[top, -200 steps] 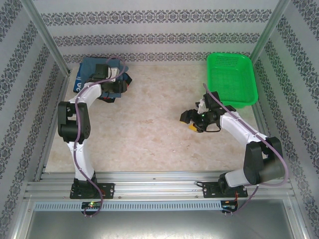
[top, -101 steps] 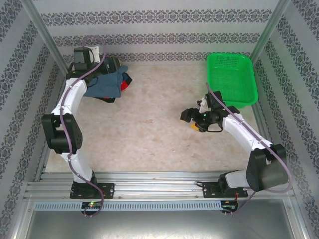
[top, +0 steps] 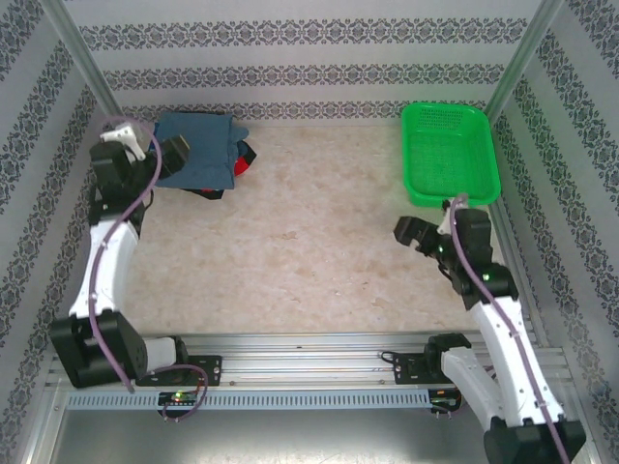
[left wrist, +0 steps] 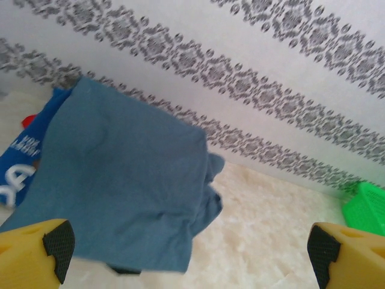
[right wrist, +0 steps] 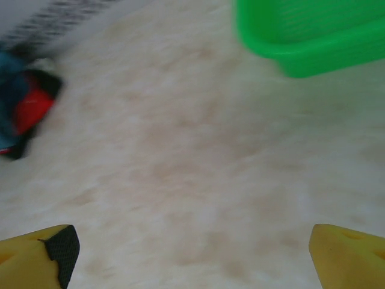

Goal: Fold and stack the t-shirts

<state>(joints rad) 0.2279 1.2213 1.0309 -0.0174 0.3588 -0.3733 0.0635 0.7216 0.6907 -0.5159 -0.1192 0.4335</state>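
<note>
The left gripper and right gripper have been spread wide and drawn back empty. The folded slate-blue cloth t-shirt is left atop the far-left pile of shirts, so stacking seems done.

Overhead and both wrist cameras share t-shirts.

t-shirts stacked far left, basket far right

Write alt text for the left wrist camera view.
A folded slate-blue cloth t-shirt lies on a bright blue lettered t-shirt by the patterned wall. The open left end effector holds nothing; a green plastic basket sits far right.
</note>
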